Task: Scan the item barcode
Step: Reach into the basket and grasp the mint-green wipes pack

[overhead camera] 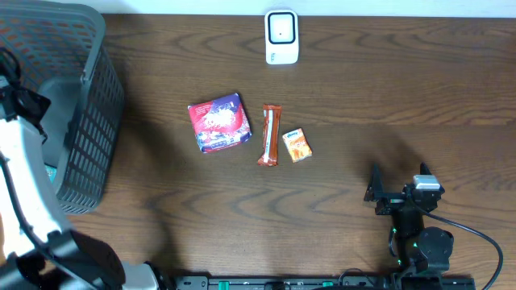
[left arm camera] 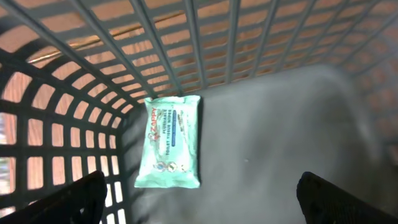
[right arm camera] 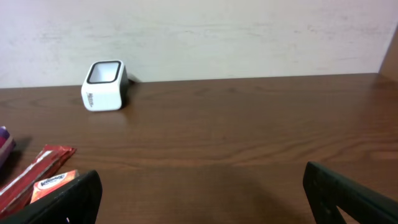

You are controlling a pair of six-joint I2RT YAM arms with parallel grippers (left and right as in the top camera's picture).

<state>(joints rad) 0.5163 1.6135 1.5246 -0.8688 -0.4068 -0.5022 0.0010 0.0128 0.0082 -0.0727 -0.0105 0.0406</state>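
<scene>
Left gripper [left arm camera: 205, 202] wide open, empty, inside basket [left arm camera: 186, 37] above wipes pack [left arm camera: 169, 142]. Right gripper [right arm camera: 202, 199] open, empty, near table [overhead camera: 363, 97] front edge. Red pouch [overhead camera: 219, 122], snack bar [overhead camera: 270, 134], orange packet [overhead camera: 297, 145] mid-table; scanner [overhead camera: 281, 37] at far edge.

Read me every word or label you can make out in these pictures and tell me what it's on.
"ZAPPY", as far as it reads: on the green wipes pack in the basket.
"TOILET TISSUE WIPES": same pack, smaller print; rest blurred.
Too small to read: print on the red and purple packet, snack bar, orange packet, white scanner.
</scene>
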